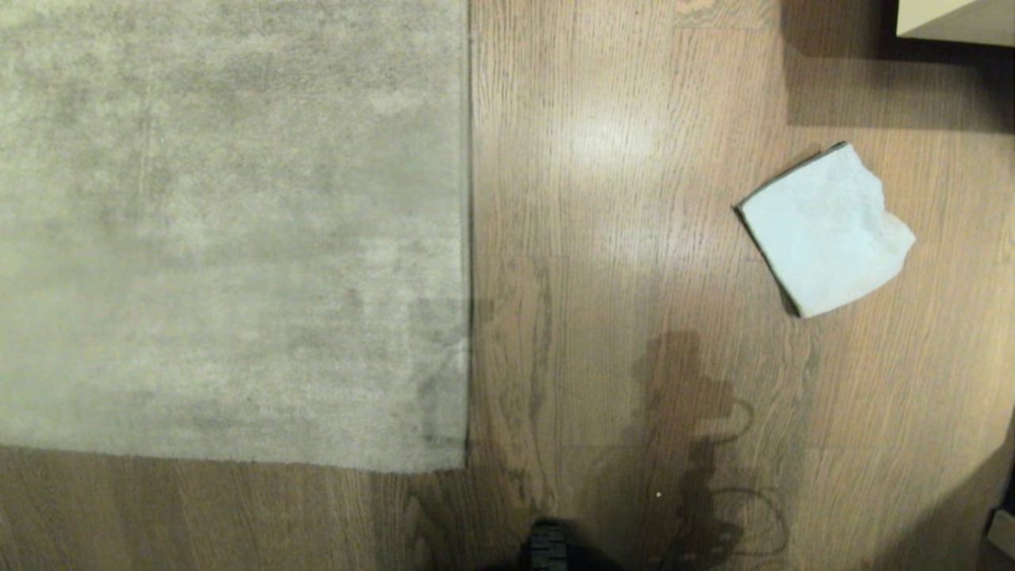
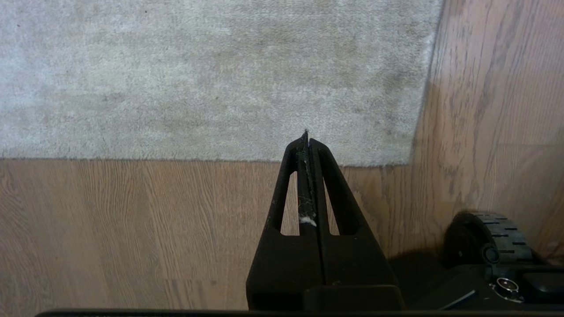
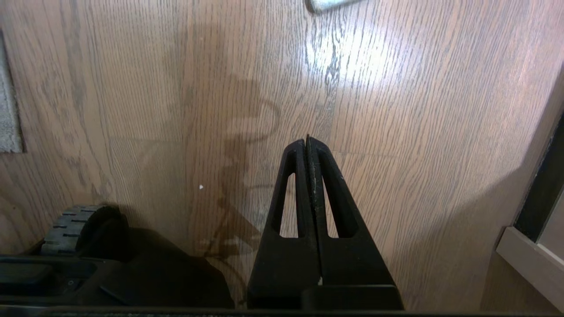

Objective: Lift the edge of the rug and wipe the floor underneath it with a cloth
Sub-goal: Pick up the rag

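A mottled beige-grey rug (image 1: 230,230) lies flat on the left of the head view; its rug edge (image 1: 468,238) runs straight down to a near corner. Wood-grain floor (image 1: 618,333) fills the right. A pale mint-blue cloth (image 1: 825,230) lies folded on the floor at the right, apart from the rug. Neither arm shows in the head view. My left gripper (image 2: 307,134) is shut and empty, hovering over the rug's (image 2: 211,75) near border. My right gripper (image 3: 307,140) is shut and empty above bare floor (image 3: 396,132); a corner of the cloth (image 3: 328,4) shows far ahead of it.
A pale piece of furniture (image 1: 951,20) stands at the far right corner. My base's black wheel (image 1: 549,546) sits at the near edge of the head view, wheel (image 2: 498,231) also beside the left gripper. A light frame (image 3: 528,259) borders the floor on the right side.
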Available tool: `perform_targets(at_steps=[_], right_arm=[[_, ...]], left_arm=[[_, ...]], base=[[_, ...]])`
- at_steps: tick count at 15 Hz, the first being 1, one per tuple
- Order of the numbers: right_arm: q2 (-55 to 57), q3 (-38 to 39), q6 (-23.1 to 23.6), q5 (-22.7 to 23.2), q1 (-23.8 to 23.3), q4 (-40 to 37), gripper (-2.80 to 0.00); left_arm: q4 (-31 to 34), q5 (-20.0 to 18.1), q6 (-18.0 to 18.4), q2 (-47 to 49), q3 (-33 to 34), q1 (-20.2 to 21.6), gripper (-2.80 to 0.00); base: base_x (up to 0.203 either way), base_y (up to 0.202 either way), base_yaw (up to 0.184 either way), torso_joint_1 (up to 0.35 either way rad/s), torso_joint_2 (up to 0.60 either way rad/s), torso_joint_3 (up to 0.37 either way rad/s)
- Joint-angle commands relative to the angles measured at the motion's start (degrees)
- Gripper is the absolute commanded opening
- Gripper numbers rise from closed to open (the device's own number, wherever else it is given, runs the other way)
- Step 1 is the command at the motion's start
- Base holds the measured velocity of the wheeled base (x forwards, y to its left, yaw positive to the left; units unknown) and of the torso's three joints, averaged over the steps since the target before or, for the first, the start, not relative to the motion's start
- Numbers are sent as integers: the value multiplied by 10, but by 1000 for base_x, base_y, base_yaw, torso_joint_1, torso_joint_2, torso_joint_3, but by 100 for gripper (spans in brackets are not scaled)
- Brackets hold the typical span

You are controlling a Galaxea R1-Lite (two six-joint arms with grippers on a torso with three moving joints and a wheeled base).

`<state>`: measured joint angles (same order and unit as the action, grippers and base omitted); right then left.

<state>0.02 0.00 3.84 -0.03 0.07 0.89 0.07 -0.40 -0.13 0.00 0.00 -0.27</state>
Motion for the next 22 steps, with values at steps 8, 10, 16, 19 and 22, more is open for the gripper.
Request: perform_targets(at_steps=[8,10,16,19,22], right_arm=[[136,-80,-2,20,11,32,-280],[212,-104,-2,21,18,64,-280],[480,-136,16,72,24,251,-280],[594,-159,27,92,25,343,-280],[675,-183,17,121,23,420,0]], left_arm=[[-1,0,0,0,0,0,-280],[0,0,0,0,0,0,-280],[0,0,0,0,0,0,-280],[0,0,0,0,0,0,-280],[0,0,0,0,0,0,-280]], base=[[0,0,0,0,0,0],[0,0,0,0,0,0],[0,0,0,0,0,0],[0,0,0,0,0,0],[0,0,0,0,0,0]])
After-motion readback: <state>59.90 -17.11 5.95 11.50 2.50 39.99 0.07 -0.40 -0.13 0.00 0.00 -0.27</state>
